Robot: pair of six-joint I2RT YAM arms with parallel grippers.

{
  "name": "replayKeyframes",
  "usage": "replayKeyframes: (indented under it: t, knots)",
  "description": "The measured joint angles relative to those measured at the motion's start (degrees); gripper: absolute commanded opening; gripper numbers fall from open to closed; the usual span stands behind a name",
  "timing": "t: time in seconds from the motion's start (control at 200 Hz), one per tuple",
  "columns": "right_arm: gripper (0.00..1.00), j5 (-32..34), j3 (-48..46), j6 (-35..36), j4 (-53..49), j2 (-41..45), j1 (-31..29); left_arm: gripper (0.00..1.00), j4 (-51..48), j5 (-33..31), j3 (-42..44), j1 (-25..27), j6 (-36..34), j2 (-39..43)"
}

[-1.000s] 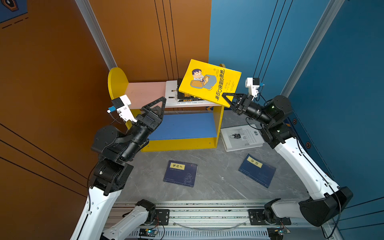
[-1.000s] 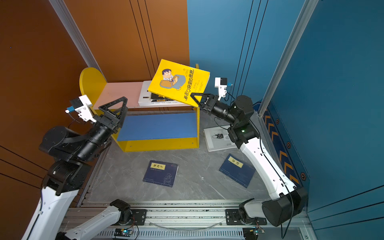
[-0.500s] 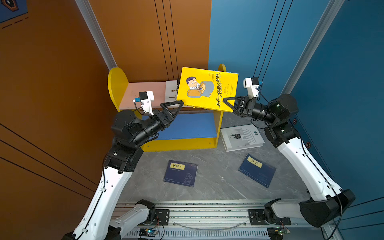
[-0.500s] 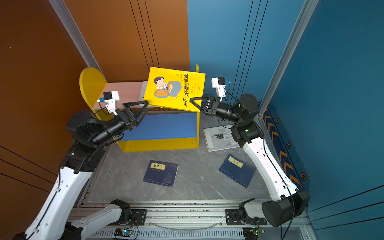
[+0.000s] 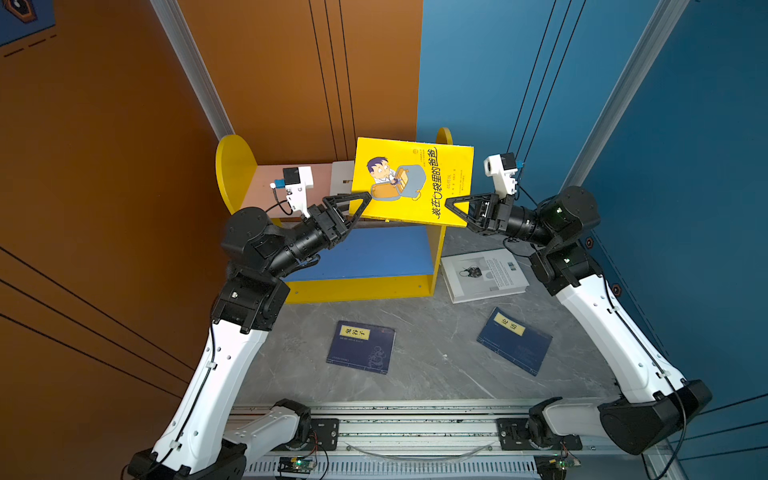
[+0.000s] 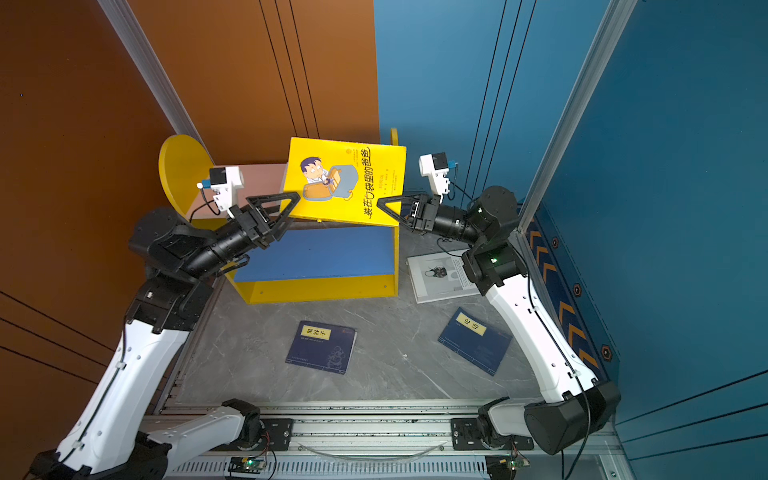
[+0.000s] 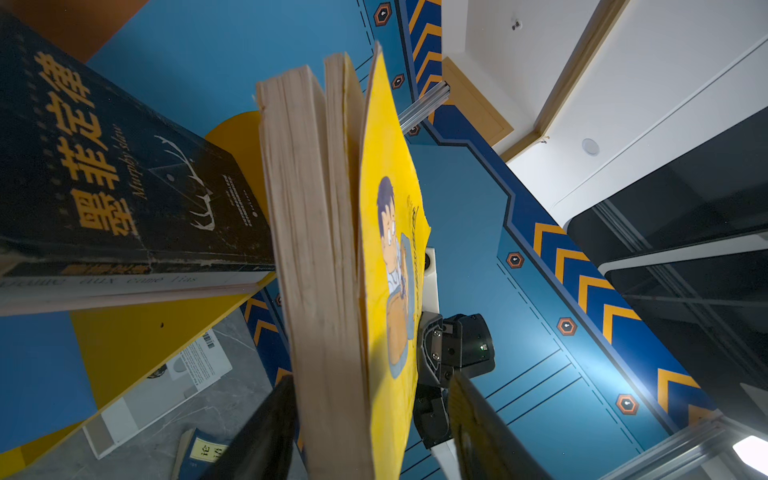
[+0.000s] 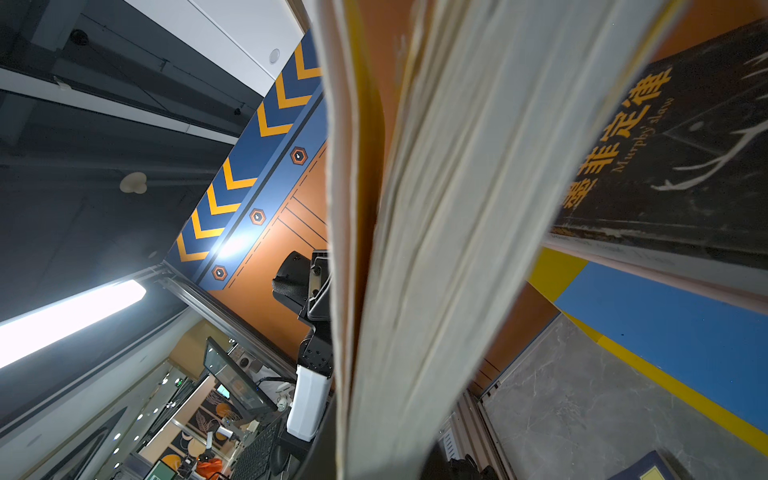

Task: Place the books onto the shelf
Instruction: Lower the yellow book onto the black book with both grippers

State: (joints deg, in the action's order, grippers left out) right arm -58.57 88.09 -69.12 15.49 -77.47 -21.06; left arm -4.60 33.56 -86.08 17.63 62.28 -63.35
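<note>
Yellow book [image 5: 411,183] hangs tilted above the right end of the shelf's [image 5: 232,166] pink board. My right gripper [image 5: 453,205] pinches its right corner. My left gripper [image 5: 362,201] straddles the opposite edge, half spread: one finger [image 7: 257,436] lies against the back, and the other stands clear of the cover.

Step in hand, by my judgement: steadying before placement. Next: clamp left, level the book, lower it beside the black book [image 7: 124,174]. Three books wait on the bench [image 5: 436,353].

yellow book [image 5: 411,185] tilted above shelf [image 5: 232,170]
</note>
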Motion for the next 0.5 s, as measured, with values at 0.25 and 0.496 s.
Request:
replayKeyframes:
  t: [0.25, 0.496]
  knots:
    - [0.01, 0.04, 0.07, -1.51, 1.11, -0.76, -0.17, 0.18, 0.5, 0.15, -0.02, -0.13, 0.72, -0.52]
    - [0.18, 0.79, 0.09, -1.68, 2.19, -1.29, -0.72, 0.02, 1.62, -0.13, 0.07, -0.33, 1.25, -0.17]
